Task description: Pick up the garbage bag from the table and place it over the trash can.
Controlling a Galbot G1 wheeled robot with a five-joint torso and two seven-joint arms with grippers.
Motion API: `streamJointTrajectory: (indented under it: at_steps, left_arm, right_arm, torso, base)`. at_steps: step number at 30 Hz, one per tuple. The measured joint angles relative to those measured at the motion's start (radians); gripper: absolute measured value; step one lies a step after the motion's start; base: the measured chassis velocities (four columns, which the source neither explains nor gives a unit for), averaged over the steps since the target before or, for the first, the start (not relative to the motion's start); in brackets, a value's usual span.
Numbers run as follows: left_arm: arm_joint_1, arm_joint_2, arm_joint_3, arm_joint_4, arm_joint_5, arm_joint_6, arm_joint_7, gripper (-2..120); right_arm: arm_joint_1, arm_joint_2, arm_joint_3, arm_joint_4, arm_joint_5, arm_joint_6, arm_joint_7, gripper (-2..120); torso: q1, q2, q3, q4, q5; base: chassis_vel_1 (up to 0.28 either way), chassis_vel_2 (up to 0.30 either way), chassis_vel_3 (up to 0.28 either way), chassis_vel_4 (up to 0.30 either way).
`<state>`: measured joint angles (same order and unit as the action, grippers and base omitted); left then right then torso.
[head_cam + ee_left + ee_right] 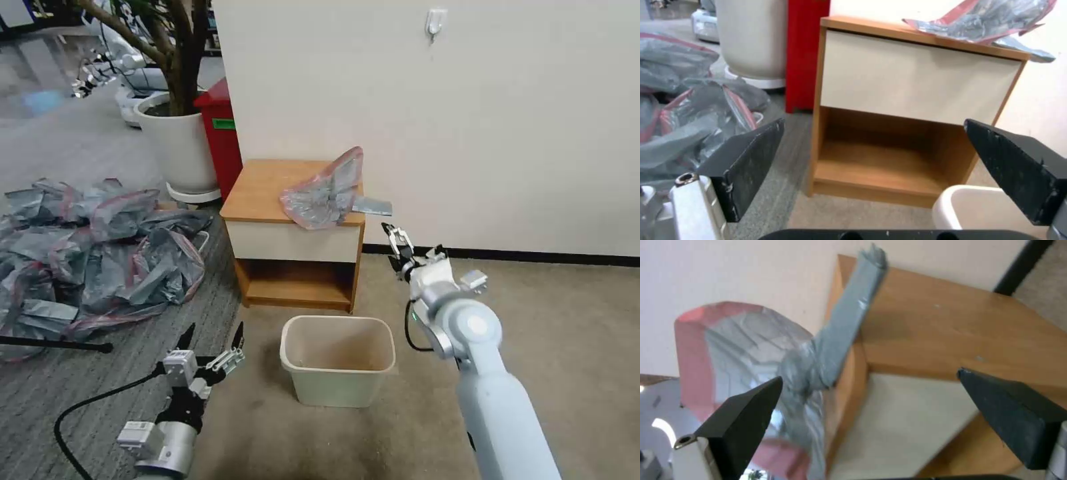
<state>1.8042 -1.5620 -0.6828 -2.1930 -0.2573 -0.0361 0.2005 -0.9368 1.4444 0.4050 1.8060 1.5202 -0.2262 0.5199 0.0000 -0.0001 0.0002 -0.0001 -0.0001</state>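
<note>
- Cream-beige trash can (pixel 337 360) stands on the floor before the table (pixel 267 190), holding nothing visible.
- Garbage bag (pixel 327 190) lies on the tabletop's right front corner, overhanging.
- Right gripper (pixel 398 245), fingers spread wide, hovers just beside the bag.
- Left gripper (pixel 212 339) waits low, fingers apart.

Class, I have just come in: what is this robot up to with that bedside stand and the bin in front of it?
The robot faces a small wooden table with a crumpled garbage bag lying on its top, one strip hanging over the edge. The right hand is open and raised beside the table's corner, close to that strip but not touching it. The left hand hangs open and low, left of the trash can, which stands unlined on the floor before the table.
</note>
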Motion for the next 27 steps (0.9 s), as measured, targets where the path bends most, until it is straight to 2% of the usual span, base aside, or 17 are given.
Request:
streamJointTrajectory:
  at_steps: [3,8,15,27]
  left_arm:
    - [0.008,-0.005,-0.008,0.000,0.000,-0.001,0.000,100]
    - [0.010,-0.012,-0.010,-0.002,0.000,-0.001,0.000,100]
    - [0.022,-0.020,-0.016,-0.005,0.002,-0.001,-0.002,100]
    - [0.034,-0.007,-0.029,-0.005,0.002,-0.004,-0.005,100]
  right_arm:
    - [0.068,0.010,-0.001,-0.070,-0.007,0.005,-0.009,100]
    - [0.102,0.016,-0.007,-0.116,-0.027,0.008,-0.023,100]
    - [0.180,0.033,-0.024,-0.244,-0.075,0.023,-0.054,100]
    - [0.262,0.054,-0.021,-0.347,-0.090,0.028,-0.065,100]
  torso:
    - [0.000,0.000,0.000,0.0001,0.0001]
    - [0.000,0.000,0.000,0.0000,0.0001]
    - [0.000,0.000,0.000,0.0000,0.0001]
    - [0.000,0.000,0.000,0.0001,0.0001]
  base:
    - [0.000,0.000,0.000,0.000]
    - [0.000,0.000,0.000,0.000]
    - [0.000,0.000,0.000,0.000]
    - [0.000,0.000,0.000,0.000]
